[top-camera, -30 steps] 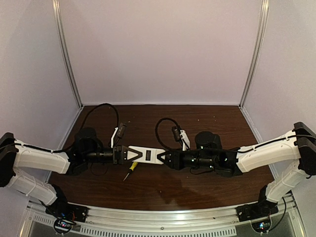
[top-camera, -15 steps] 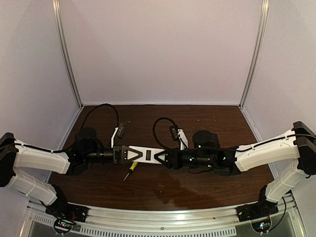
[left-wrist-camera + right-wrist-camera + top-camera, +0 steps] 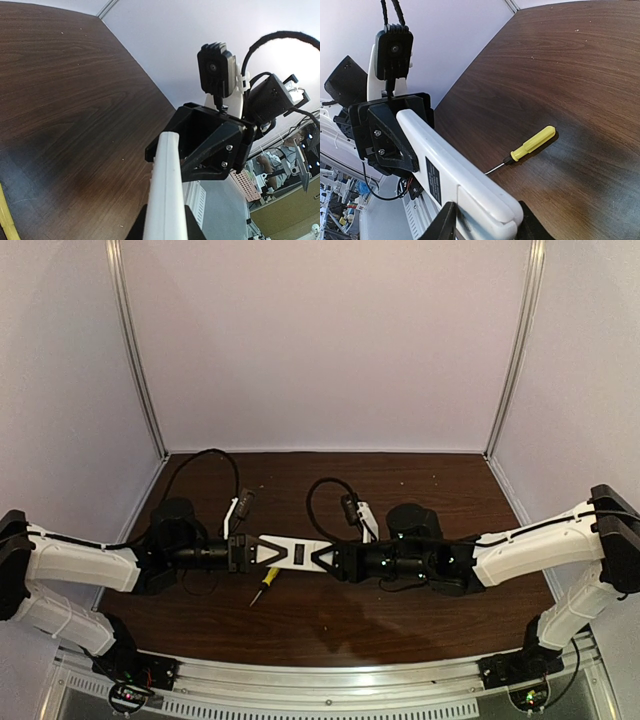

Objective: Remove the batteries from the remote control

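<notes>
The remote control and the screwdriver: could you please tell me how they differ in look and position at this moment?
The remote control is a broad white bar; the screwdriver is thin with a yellow handle. The remote control is up off the table, with the left gripper at one end and the right gripper at the other; the screwdriver lies on the table, untouched. Both are elongated and sit near the table's middle.
</notes>
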Controlling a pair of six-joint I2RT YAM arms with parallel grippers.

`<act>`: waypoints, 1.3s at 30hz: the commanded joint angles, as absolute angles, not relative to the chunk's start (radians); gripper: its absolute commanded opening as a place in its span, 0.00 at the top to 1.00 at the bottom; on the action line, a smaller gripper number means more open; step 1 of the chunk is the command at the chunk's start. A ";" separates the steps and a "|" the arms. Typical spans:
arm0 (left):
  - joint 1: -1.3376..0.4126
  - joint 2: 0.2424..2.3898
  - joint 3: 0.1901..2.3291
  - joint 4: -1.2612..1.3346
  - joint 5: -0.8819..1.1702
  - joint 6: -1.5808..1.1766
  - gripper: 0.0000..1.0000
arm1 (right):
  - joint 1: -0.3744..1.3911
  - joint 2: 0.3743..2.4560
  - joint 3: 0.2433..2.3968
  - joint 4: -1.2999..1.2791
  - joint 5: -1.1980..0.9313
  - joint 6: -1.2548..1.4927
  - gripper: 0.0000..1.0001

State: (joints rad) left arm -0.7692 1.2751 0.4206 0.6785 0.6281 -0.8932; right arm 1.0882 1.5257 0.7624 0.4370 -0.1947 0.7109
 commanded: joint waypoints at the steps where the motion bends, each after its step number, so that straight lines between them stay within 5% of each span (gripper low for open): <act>1: -0.776 1.253 0.436 0.721 0.630 -0.898 1.00 | 1.095 1.543 0.768 0.418 -0.155 0.684 0.69; 39: -0.776 1.270 0.430 0.803 0.706 -0.934 1.00 | 1.094 1.454 0.674 0.454 -0.186 0.660 0.68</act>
